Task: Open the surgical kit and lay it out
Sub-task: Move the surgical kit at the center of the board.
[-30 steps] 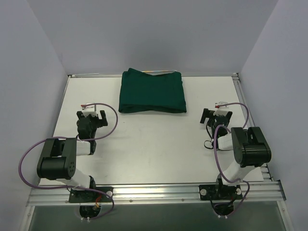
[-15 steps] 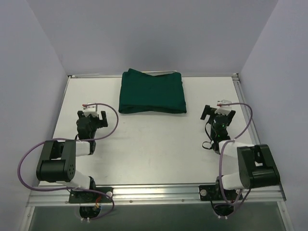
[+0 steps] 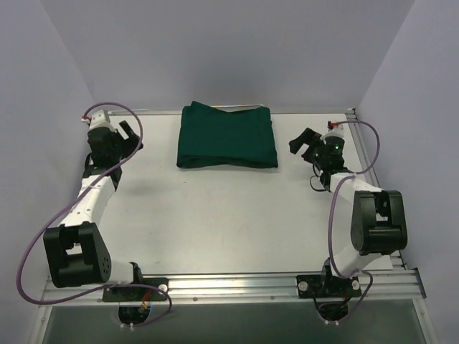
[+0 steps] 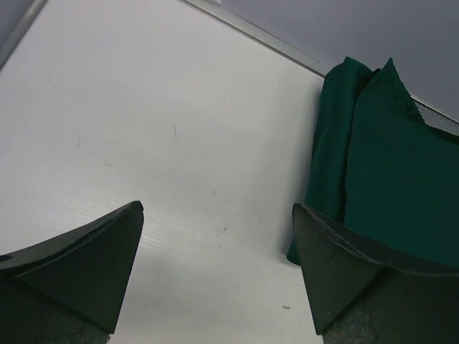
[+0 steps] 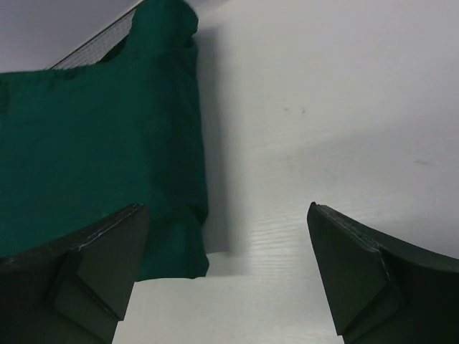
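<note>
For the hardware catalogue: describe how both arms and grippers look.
The left arm and right arm have white links between bulky black joints. A purple cable loops along each. The left gripper and right gripper are black, topped by white blocks; fingers are dark wedges.

Soft, matt cloth wrap point(image 3: 227, 136) at 12 o'clock – dark green, lightly creased, silver metal wire-mesh tray point(image 5: 93, 49) edge at its 12 o'clock side, table point(image 3: 215, 215) white, smooth, matt, left gripper point(image 4: 217, 215) fingers point(image 4: 79, 272) – black, matt, plastic-looking
</note>
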